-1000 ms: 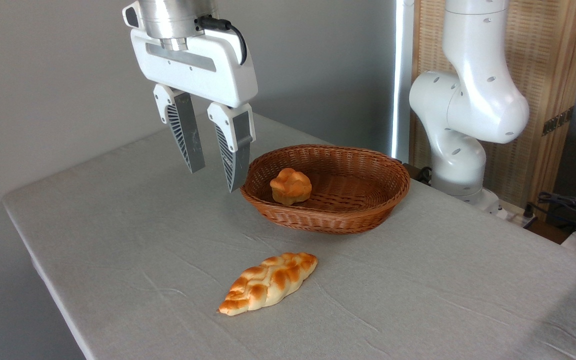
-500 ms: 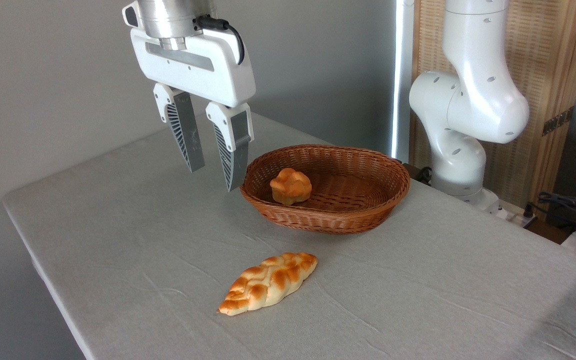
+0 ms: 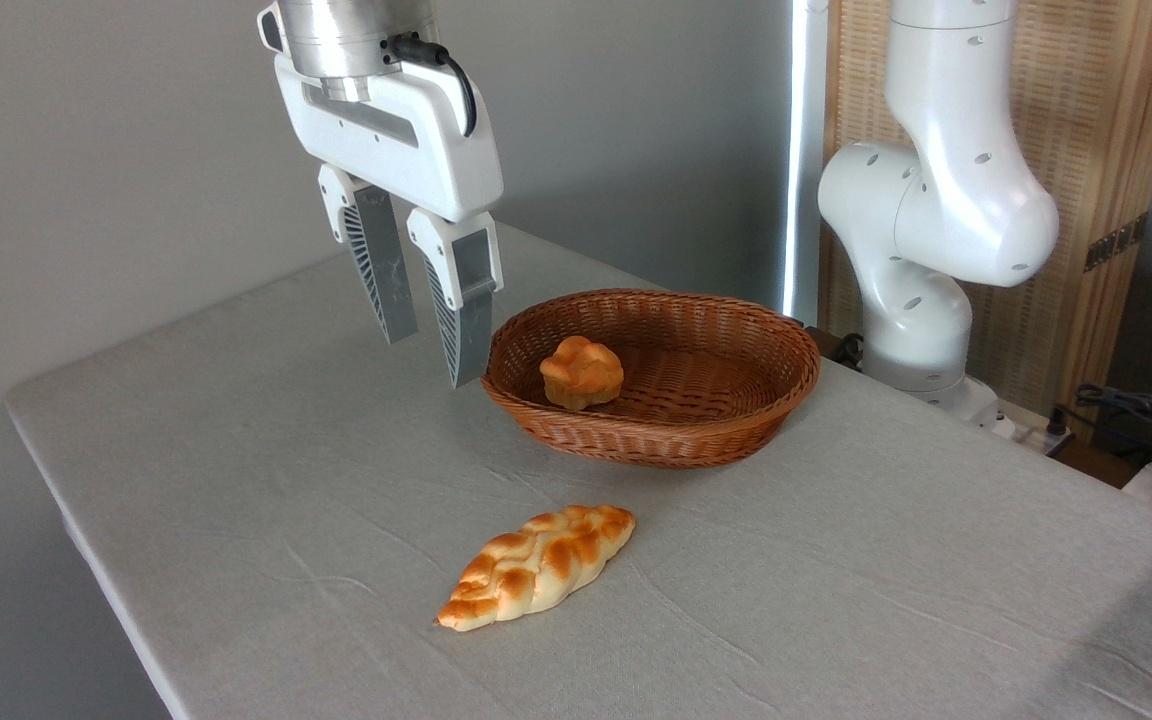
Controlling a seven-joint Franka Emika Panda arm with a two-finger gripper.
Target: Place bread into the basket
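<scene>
Camera: tool has twisted slightly, fingers narrower.

I am looking at a plain grey wall filling the upper left. A bright strip of light is running down beside a slatted wooden screen at upper right. A grey cloth is covering the desk, and cables are lying at far right.

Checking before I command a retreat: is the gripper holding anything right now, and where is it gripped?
Nothing is held. The gripper hangs open and empty left of the basket; the bun lies free inside it.
</scene>
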